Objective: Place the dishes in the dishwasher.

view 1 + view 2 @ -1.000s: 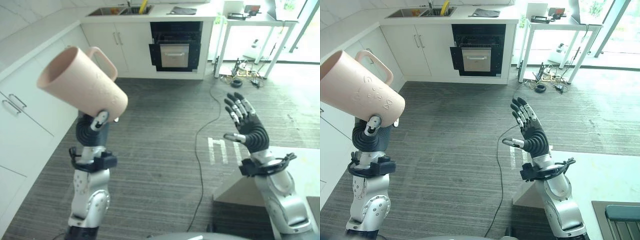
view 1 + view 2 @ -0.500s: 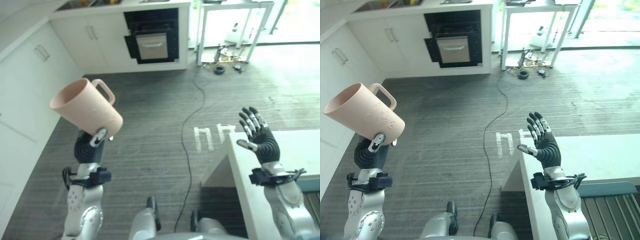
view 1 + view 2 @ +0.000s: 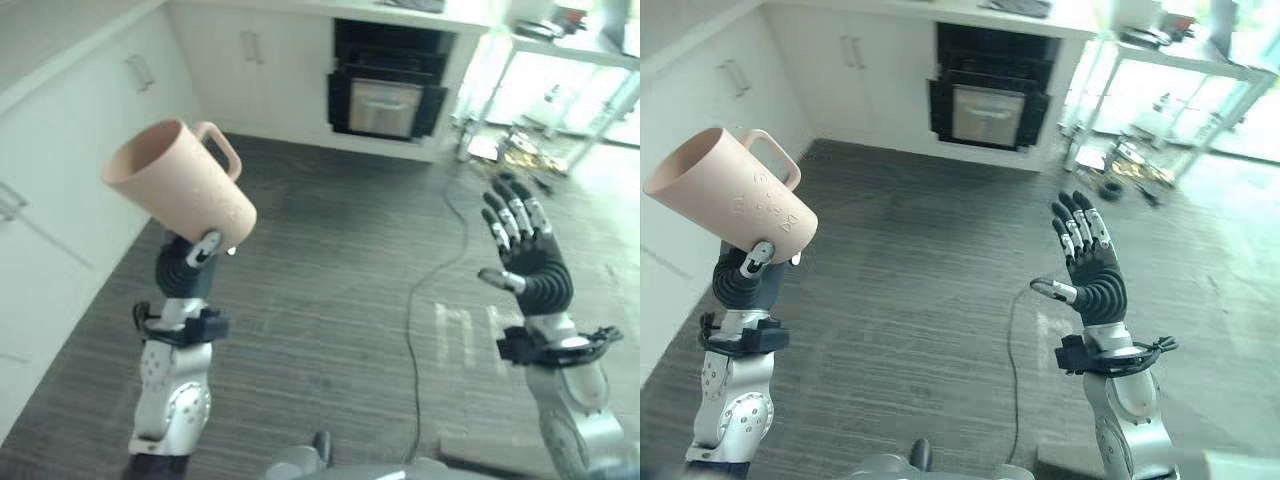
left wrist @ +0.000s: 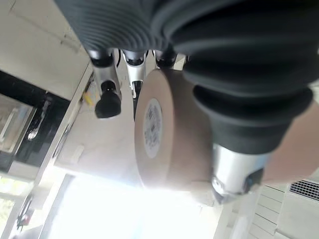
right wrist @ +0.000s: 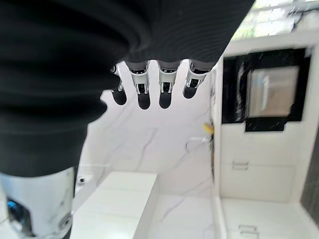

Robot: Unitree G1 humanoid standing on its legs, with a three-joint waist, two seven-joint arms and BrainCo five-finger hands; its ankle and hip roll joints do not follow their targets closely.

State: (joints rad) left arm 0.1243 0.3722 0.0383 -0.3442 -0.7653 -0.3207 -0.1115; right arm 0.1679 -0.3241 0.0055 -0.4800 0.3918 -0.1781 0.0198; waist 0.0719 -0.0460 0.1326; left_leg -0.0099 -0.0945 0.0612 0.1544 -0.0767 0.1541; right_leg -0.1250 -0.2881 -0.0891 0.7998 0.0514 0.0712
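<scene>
Left hand (image 3: 197,252) is raised at the robot's left, its fingers and thumb curled round the base of one large pink mug (image 3: 180,192), which sits tipped with its open mouth up and away to the left and its handle on the upper side. From the left wrist view the mug's flat bottom, with a pale round sticker, lies between the fingers and the thumb. Against the moment half a second ago the mug is in the same grip and at much the same tilt, and the whole room has slid sideways in the head views, so the camera has turned rather than the things. The white bench corner that lay under the right arm then still shows at the bottom right of the head views, now lower and smaller. Going down in size: grey striped floor (image 3: 330,290) spreads under both arms; white cabinets (image 3: 70,150) run along the left and the far wall; one black built-in appliance (image 3: 388,92) with a pale front panel stands in the far run; one white table (image 3: 1200,60) stands at the far right with clutter on the floor below it. Right hand (image 3: 1095,275) is held up at the right, palm inward, fingers straight and spread, holding nothing.
</scene>
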